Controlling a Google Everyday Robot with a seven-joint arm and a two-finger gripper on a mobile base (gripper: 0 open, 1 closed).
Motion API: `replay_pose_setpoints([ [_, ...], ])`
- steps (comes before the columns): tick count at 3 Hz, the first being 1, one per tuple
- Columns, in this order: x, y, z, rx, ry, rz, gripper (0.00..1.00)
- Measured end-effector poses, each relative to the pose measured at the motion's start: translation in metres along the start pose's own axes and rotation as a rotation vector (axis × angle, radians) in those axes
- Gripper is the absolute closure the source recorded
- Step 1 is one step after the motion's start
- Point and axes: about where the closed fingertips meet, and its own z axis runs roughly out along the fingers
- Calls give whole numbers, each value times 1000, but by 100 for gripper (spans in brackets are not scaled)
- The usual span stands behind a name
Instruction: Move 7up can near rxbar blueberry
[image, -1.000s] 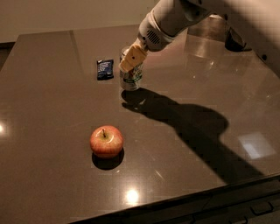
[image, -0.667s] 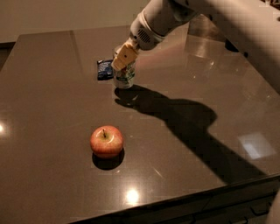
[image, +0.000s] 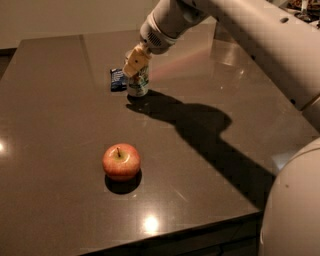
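The 7up can (image: 138, 84), silver and green, stands upright at the far middle of the dark table, right beside the rxbar blueberry (image: 117, 79), a flat dark blue wrapper just to its left. My gripper (image: 136, 62) comes down from the upper right and is opening around the top of the can. The tan fingers (image: 134, 64) cover the can's upper part. I cannot tell whether the can's base touches the table or hovers just above it.
A red apple (image: 121, 161) sits at the front middle of the table (image: 55, 150). My white arm (image: 250, 35) crosses the upper right and throws a large shadow over the table's right half. The table's front edge is near the bottom.
My gripper has carried the can leftwards across the table, from a short way right of the blue wrapper to right next to it. The apple has not moved.
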Motion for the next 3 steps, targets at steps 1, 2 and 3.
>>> replay_pose_setpoints([
  [1, 2, -8, 6, 9, 18, -9, 54],
  [2, 6, -12, 14, -4, 37, -21, 25],
  [3, 6, -11, 22, -23, 42, -27, 0],
])
